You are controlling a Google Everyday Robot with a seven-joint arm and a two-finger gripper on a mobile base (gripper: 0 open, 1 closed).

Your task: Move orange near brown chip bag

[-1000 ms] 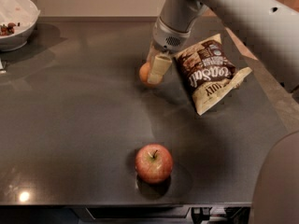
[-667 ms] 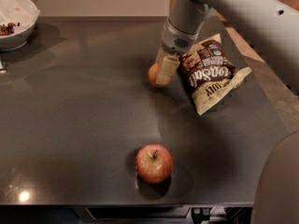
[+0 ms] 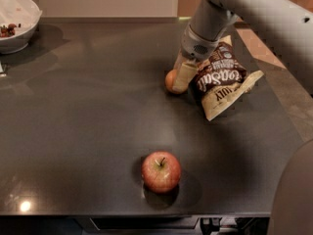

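Opening around the orange (image 3: 169, 81), the gripper (image 3: 178, 79) should ease toward 3 o'clock and release it just beside the brown chip bag (image 3: 221, 78).

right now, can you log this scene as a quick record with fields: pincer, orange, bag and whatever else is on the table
orange: being let go by the pincer, just left of the brown chip bag; contact with the bag cannot be told
pincer: opening around the orange, down near the table
brown chip bag: lying at the table's far right, cream end toward the front
apple: alone near the front edge, stem up
bowl: white, far left corner, dark bits inside
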